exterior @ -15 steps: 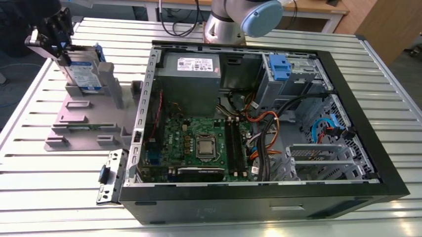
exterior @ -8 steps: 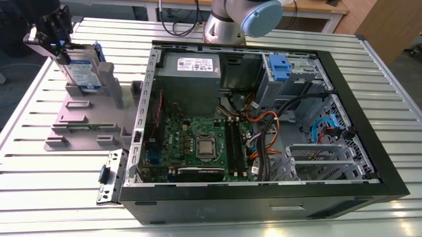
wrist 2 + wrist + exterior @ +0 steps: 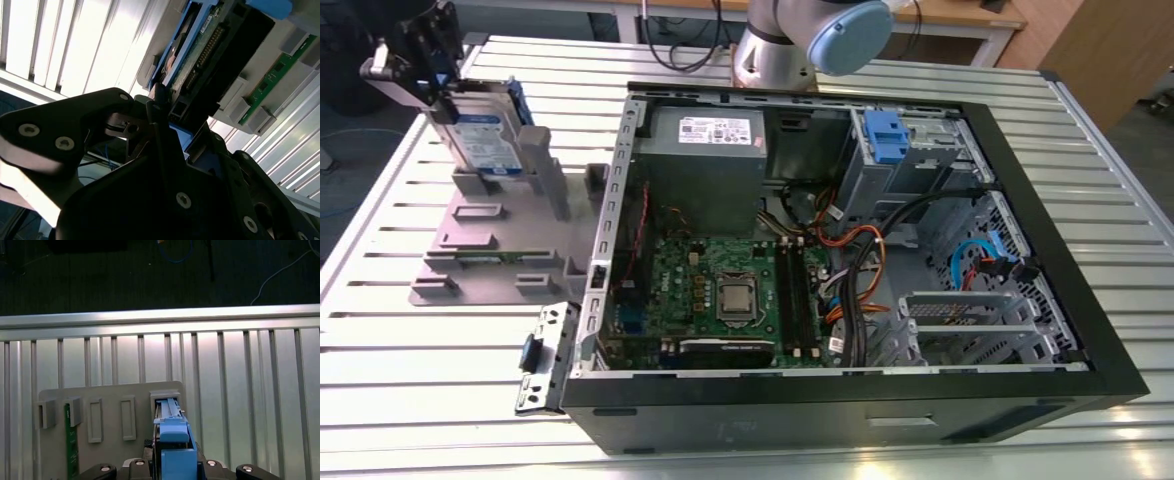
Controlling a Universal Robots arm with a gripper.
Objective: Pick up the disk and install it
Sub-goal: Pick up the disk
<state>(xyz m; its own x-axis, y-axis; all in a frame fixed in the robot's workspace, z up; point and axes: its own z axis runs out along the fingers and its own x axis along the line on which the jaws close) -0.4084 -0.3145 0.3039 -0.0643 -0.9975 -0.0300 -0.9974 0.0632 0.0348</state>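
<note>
Exterior view: slatted metal table (image 3: 387,400) under bright light, a wooden panel (image 3: 1101,45) behind it; in the first wrist view, dark floor (image 3: 100,280) with loose cables (image 3: 175,252) past the table's edge. Well apart from the claw (image 3: 424,62), toward the exterior view's right, an open black computer case (image 3: 854,410) lying on its side, with motherboard (image 3: 720,290) and orange and blue wiring (image 3: 854,250) exposed and an empty blue bracket (image 3: 886,135) in a far bay. Clamped in the claw by its upper edge, the disk (image 3: 483,135): upright, flat silver metal with a white-and-blue label, edged by a blue plastic frame. Directly below the claw, the grey stand (image 3: 480,240) with upright posts, the disk's lower end down among them. In the second wrist view, a black finger (image 3: 156,117) pressed along the blue frame. Hard to tell whether seated in the stand's slot or lifted just clear. Claw's tips masked by the frame in the first wrist view. Robot arm (image 3: 814,40) cut off at the exterior view's top edge.
</note>
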